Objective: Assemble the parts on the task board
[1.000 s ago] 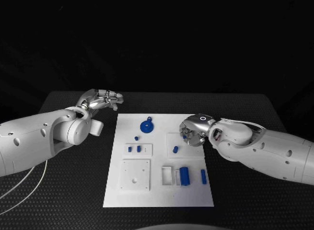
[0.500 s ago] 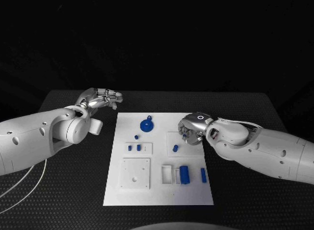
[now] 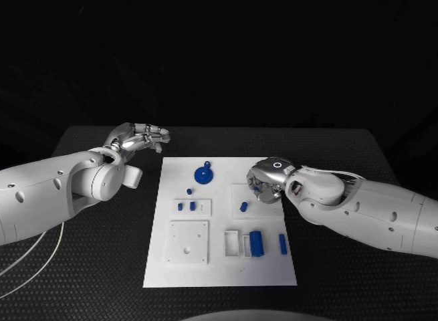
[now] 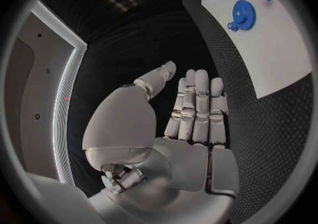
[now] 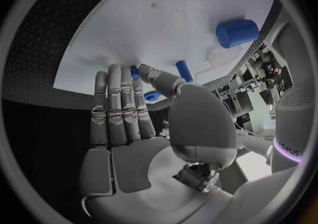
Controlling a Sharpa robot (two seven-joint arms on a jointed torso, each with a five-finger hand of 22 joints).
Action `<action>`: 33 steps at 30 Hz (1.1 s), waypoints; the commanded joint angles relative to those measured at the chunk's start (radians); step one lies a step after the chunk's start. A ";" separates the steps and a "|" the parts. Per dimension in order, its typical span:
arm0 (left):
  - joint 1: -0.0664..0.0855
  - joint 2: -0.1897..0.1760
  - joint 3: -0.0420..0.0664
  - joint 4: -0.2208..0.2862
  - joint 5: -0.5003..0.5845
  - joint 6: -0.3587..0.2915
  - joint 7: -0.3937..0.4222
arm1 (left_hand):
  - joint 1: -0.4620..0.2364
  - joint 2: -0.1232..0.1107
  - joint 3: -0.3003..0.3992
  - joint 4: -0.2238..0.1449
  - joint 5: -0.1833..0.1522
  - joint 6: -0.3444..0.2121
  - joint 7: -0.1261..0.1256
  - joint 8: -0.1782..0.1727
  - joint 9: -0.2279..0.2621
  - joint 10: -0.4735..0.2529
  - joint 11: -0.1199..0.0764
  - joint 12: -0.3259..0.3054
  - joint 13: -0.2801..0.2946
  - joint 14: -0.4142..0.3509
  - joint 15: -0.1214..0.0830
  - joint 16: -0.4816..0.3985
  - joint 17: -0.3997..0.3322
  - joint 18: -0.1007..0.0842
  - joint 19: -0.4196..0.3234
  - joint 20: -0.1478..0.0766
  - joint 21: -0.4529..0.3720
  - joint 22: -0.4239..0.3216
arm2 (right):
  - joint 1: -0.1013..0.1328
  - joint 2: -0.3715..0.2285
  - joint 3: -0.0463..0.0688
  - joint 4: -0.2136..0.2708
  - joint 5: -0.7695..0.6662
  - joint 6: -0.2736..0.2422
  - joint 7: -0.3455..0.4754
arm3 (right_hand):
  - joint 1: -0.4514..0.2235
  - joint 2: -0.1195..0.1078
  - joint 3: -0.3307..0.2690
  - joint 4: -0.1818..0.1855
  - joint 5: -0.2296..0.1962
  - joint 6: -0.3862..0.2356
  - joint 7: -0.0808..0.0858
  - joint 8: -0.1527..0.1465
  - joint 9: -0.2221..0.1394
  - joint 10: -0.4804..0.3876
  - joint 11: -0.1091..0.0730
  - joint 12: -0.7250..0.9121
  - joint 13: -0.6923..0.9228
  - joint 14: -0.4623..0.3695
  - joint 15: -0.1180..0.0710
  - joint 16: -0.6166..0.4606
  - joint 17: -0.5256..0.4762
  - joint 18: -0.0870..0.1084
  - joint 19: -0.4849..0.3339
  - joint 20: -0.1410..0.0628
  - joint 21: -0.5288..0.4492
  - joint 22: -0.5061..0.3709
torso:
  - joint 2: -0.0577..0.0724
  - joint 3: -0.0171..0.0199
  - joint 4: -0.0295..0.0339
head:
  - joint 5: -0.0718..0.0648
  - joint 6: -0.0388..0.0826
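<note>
Starting at the left, we see our left hand (image 3: 140, 140) raised over the bare tabletop (image 3: 93, 254), just beyond the task board's (image 3: 219, 271) far left corner; its fingers are spread and it holds nothing. On the board itself, working across, a blue gear (image 3: 204, 176) lies near the far edge, small blue pegs (image 3: 187, 206) sit in a raised white block, and a plain white square plate (image 3: 189, 243) lies nearer us. Further right a blue cylinder (image 3: 257, 244) and a slim blue pin (image 3: 282, 245) lie loose beside a white holder. We judge the assembly barely begun: most parts lie unmounted. Our right hand (image 3: 265, 180) hangs over the board's right half near a short blue peg (image 3: 244, 207), fingers fairly straight with another small blue peg between them and the thumb. The board's left and near edges have open tabletop beside them; the right edge is crowded by our right arm.
</note>
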 commanded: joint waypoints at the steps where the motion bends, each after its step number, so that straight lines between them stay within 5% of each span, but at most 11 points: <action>1: 0.001 0.000 0.001 0.001 0.006 0.015 0.005 | -0.008 0.003 -0.005 -0.002 -0.004 -0.007 0.001 0.004 0.001 -0.006 -0.001 0.001 -0.002 0.003 0.004 -0.005 -0.001 0.001 0.002 -0.016 -0.004 0.001 | -0.015 -0.006 -0.011 -0.006 -0.010 0.062 -0.021 | 0.002 -0.002 0.009 0.004 0.009 0.007 0.000 0.006 0.004 0.004 0.000 0.001 0.008 0.004 0.002 0.003 0.007 0.006 0.007 0.001 0.006 -0.001 | 0.000 0.0002 0.0006 | -0.002 0.002; 13: 0.001 -0.002 0.001 0.002 0.006 0.014 0.001 | -0.009 0.001 -0.008 -0.004 -0.004 -0.010 0.002 0.003 0.001 -0.010 0.001 0.001 -0.002 0.007 0.003 -0.003 0.001 0.002 0.004 -0.016 -0.004 0.003 | -0.016 -0.008 -0.011 -0.005 -0.001 0.034 -0.037 | 0.013 -0.019 0.025 0.003 0.006 -0.004 0.003 0.000 0.025 -0.040 0.024 -0.051 0.019 -0.039 0.023 -0.031 0.026 0.006 -0.037 0.018 -0.016 -0.012 | 0.000 0.0003 0.0004 | -0.005 0.003; 33: 0.001 0.000 0.001 -0.005 0.011 0.016 0.002 | -0.010 0.002 -0.010 -0.004 -0.004 -0.012 0.003 0.003 0.001 -0.012 0.001 0.001 -0.003 0.009 0.003 -0.003 0.002 0.002 0.006 -0.016 -0.005 0.004 | -0.017 -0.016 -0.011 0.023 -0.010 -0.042 -0.056 | 0.022 -0.029 0.029 0.009 0.011 0.023 -0.009 0.006 0.049 -0.001 0.008 -0.052 0.053 -0.009 0.009 -0.024 0.066 0.006 -0.009 0.008 0.008 -0.005 | 0.000 -0.0003 0.0007 | -0.003 0.006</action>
